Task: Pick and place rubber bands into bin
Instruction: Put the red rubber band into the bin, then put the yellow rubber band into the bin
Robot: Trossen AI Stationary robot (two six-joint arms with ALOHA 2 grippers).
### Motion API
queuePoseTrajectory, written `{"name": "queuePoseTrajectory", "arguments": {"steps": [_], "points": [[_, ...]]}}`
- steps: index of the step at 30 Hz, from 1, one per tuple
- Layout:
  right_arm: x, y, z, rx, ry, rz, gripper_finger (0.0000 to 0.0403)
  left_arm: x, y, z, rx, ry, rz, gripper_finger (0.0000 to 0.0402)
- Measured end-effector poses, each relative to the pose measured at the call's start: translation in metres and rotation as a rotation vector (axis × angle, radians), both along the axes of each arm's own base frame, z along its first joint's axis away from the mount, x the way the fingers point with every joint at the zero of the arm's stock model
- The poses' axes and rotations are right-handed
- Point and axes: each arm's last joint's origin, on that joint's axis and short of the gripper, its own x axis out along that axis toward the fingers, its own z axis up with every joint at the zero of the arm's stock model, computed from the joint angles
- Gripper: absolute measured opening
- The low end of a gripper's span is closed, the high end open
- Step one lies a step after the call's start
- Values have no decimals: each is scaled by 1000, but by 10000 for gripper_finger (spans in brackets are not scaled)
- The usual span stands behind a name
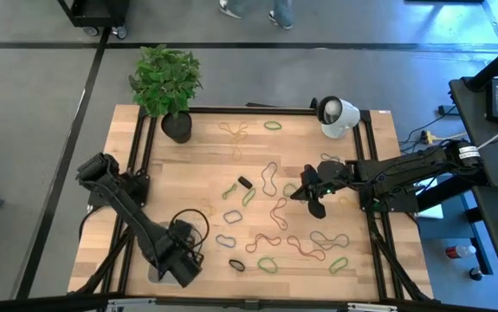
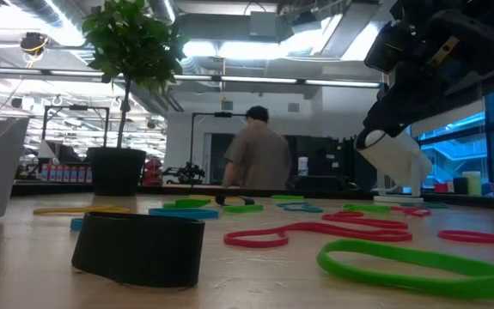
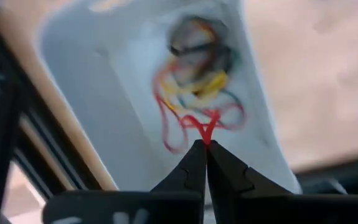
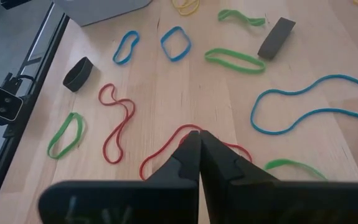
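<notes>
Bench (image 1: 205, 173): pale wood planks, dark metal frame along the edges.

Bands (image 1: 270, 238): thin floppy loops in red, green, blue, yellow and tan, with a few wider black ones, scattered flat over the middle and near side of the bench. The low view shows them as flat ribbons, a broad black loop (image 2: 139, 247) standing on edge closest to the camera.

Bin (image 3: 160, 93): smooth pale tray with rounded corners, seen best in the left wrist view; it holds a tangle of red, yellow and dark bands. In the high view the left arm covers most of it.

Left hand (image 3: 205, 163): above the bin at the near left corner of the bench, fingers pressed together on a red band (image 3: 205, 127).

Right hand (image 4: 198, 152): over the bench's right half, fingers pressed together, tips in the air, well above the loops.

Potted plant (image 1: 167, 82): leafy, black pot, far left corner.

Person (image 2: 259, 154): background, low view.
</notes>
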Motion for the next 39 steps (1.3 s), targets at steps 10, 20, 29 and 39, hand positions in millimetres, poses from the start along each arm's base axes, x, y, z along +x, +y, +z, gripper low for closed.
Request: {"name": "queuePoseTrajectory", "arguments": {"steps": [10,20,29,39], "points": [[0,0,0,21,5,-15,7,9,26,-30,24,146,-10,91],[0,0,0,21,5,-13,7,25,55,-15,86,13,-81,153],[1,0,1,20,-14,-12,7,38,106,33,275,-229,-154,134],[1,0,2,19,-18,-11,7,63,155,35,250,-228,-297,49]]}}
